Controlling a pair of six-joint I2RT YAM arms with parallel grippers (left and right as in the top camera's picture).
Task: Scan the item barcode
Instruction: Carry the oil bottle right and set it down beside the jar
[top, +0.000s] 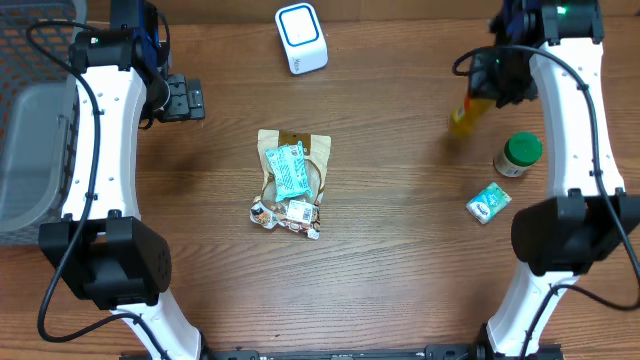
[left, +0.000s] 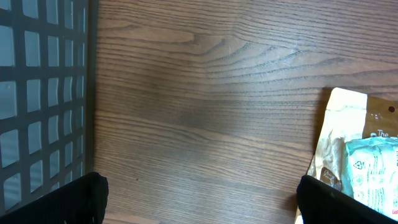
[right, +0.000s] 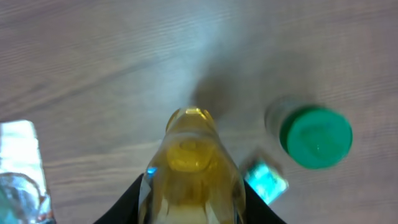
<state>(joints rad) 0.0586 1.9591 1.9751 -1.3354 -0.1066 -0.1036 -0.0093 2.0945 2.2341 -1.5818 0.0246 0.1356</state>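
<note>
I am gripping the yellow bottle (right: 191, 155) in my right gripper (top: 480, 98), with both fingers pressing on its rounded sides, and I am holding it over the far right part of the table (top: 400, 260), well apart from the white barcode scanner (top: 301, 38) at the far middle edge. What I am worrying about most is slip. The bottle's skin is looking glossy and curved, so the pads are probably bearing on a narrow strip, and a quick swing toward the scanner could make it twist or slide down between them. It also seems to be holding liquid, which would be shifting as I tilt it and tugging on the hold. I am also watching the green-lidded jar (top: 518, 155) and the small teal packet (top: 488, 203) sitting near and below my wrist, because a low sweep could knock either one. I am not seeing any barcode in these views, so I may be presenting the wrong face and getting no read. My left gripper (top: 185, 98) is hanging wide open and empty between the wire basket (left: 43, 93) and the brown pouch (top: 292, 165), so it is not helping to steady anything. The bottle itself is showing as translucent amber-yellow, narrowing toward the end pointing away from my wrist and leaning at an angle rather than standing upright. From the shadow it is casting on the wood, I am judging it to be clear of the table.
</note>
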